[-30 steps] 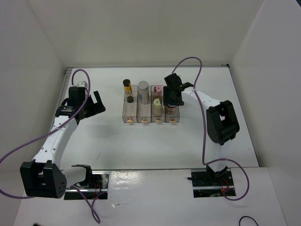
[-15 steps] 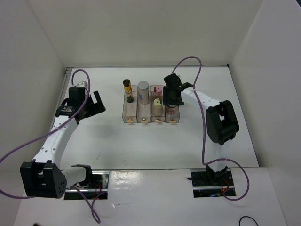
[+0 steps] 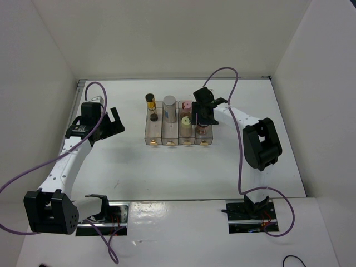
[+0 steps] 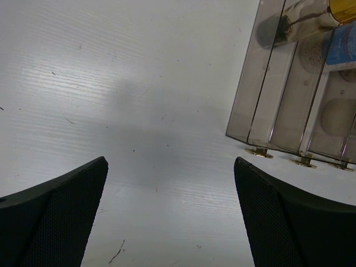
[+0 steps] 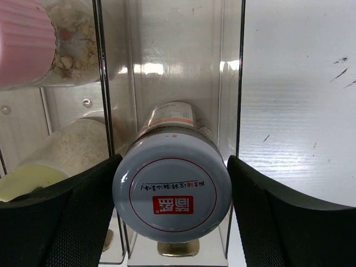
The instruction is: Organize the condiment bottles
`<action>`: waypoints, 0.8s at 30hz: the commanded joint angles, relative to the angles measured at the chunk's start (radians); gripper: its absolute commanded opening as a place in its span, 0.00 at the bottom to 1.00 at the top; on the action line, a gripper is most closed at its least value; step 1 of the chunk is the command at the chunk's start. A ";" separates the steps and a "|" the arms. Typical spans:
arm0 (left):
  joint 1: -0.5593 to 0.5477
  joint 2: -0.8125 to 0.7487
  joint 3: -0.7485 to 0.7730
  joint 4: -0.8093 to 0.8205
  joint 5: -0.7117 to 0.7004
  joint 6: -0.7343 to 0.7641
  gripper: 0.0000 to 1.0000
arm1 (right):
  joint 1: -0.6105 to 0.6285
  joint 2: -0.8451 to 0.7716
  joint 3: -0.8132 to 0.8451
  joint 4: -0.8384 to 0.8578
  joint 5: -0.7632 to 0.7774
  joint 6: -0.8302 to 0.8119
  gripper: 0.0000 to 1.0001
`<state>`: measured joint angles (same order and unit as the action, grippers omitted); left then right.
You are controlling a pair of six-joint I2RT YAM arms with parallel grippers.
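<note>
white tabletop [image 3: 139, 167] carries a row of four clear rectangular plastic bins [image 3: 169, 136], and over the last second almost nothing has shifted. the right gripper [image 3: 200, 118] has only edged slightly over the rightmost bin, fingers straddling the grey lid of the clear reddish-brown jar [image 5: 172, 194], which sits in that bin as before; whether they grip it i cannot tell. with the other spice bottles [image 3: 169, 108] already binned, this looks like the final placement, while the left gripper [image 3: 115, 123] hangs spread wide and empty.

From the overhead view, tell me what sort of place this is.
Likely a robot lab test cell: white panels wall in a white table, left arm and right arm stand bolted at its near edge, spice bottles sit in clear bins.
</note>
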<state>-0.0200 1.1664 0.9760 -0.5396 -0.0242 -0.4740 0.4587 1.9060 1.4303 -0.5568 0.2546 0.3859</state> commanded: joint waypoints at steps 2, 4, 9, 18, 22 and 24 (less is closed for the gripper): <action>0.006 -0.014 -0.003 0.006 0.001 0.011 1.00 | 0.009 0.011 0.012 0.029 0.021 0.010 0.83; 0.006 -0.014 -0.003 0.006 0.001 0.011 1.00 | 0.009 0.011 0.021 0.018 0.021 0.010 0.84; 0.006 -0.005 -0.003 0.006 0.001 0.011 1.00 | 0.009 -0.010 0.048 0.009 0.021 0.010 0.82; 0.006 -0.005 -0.003 0.006 0.001 0.011 1.00 | 0.009 -0.030 0.067 0.000 0.032 0.001 0.58; 0.006 -0.005 -0.003 0.006 0.001 0.011 1.00 | 0.009 -0.030 0.067 -0.011 0.032 0.001 0.65; 0.006 -0.014 -0.003 0.006 0.001 0.011 1.00 | 0.009 -0.030 0.076 -0.020 0.032 0.001 0.73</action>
<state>-0.0200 1.1671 0.9760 -0.5396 -0.0242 -0.4740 0.4587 1.9060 1.4528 -0.5640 0.2649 0.3847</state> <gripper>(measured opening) 1.001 0.721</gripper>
